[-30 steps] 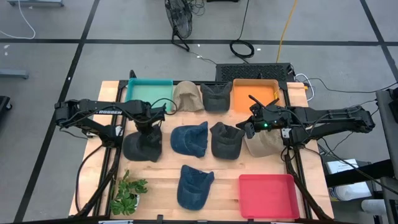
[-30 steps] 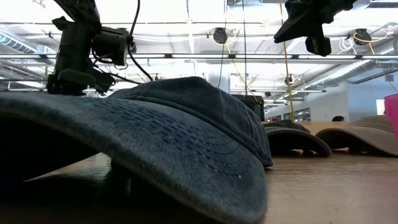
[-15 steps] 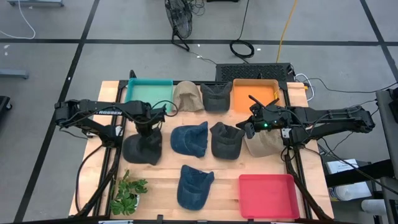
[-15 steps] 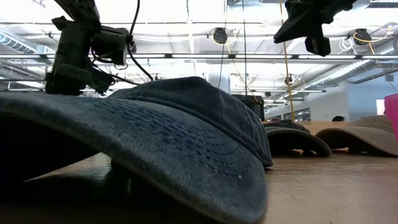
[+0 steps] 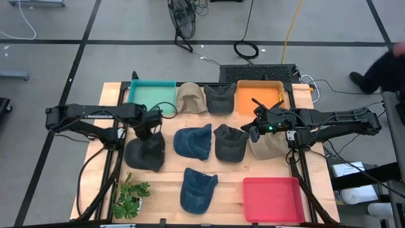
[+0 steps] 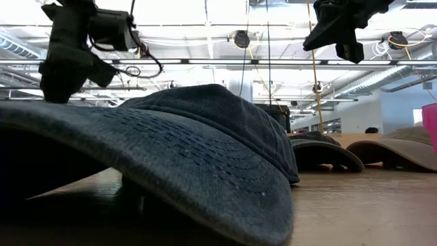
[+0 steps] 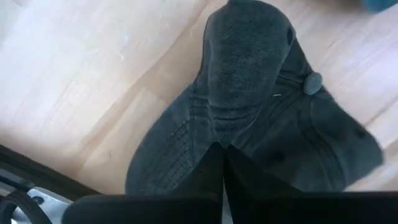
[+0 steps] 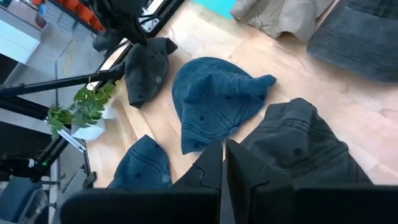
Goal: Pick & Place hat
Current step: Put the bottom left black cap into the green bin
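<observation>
Pale wooden table (image 5: 164,190) on grey floor, left pincer (image 5: 147,134) pinching dark hat (image 5: 144,152), right pincer (image 5: 254,132) pressed together.

This is a robotics lab or large industrial workshop hall. A wooden counter (image 5: 164,183) stands on a grey concrete floor (image 5: 76,25) marked with dark lines, with loose cables (image 5: 247,48) trailing behind it. The low view shows a high open ceiling with strip lights (image 6: 205,63), beams and hanging cords.
</observation>
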You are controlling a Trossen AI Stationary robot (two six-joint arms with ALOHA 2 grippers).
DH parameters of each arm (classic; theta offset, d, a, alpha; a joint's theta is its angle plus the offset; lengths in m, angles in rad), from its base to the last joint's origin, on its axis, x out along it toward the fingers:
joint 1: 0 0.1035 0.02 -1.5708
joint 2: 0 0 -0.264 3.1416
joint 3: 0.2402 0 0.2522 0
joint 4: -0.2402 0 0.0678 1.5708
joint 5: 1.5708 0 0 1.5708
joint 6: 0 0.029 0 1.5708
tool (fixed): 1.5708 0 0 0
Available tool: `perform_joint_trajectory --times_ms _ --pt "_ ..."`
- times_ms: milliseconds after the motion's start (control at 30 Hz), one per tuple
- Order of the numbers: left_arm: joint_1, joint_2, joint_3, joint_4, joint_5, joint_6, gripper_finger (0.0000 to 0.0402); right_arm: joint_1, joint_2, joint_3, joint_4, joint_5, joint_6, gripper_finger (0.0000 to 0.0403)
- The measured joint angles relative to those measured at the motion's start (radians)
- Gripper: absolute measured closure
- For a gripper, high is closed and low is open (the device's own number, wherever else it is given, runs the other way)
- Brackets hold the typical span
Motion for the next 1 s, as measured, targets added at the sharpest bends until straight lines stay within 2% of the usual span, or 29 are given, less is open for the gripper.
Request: perform_joint_trajectory --times_ms 200,367,567,1000 --pt "0.000 -0.109 0.019 -0.005 -0.005 -0.042 0.0398 0.000 0.000 0.000 0.001 0.003 -0.005 0.0403" --pt "0.000 -0.150 0.115 -0.009 -0.068 -0.023 0.0399 -0.001 0.000 0.000 0.000 0.025 -0.004 0.0403" --pt "0.015 -0.108 0.263 -0.089 -0.198 0.100 0.0399 -0.003 0.000 0.000 0.010 0.081 0.001 0.0403" --pt "0.114 -0.053 0.459 -0.144 -0.324 0.267 0.0399 -0.035 0.000 0.000 0.022 0.078 0.032 0.0403"
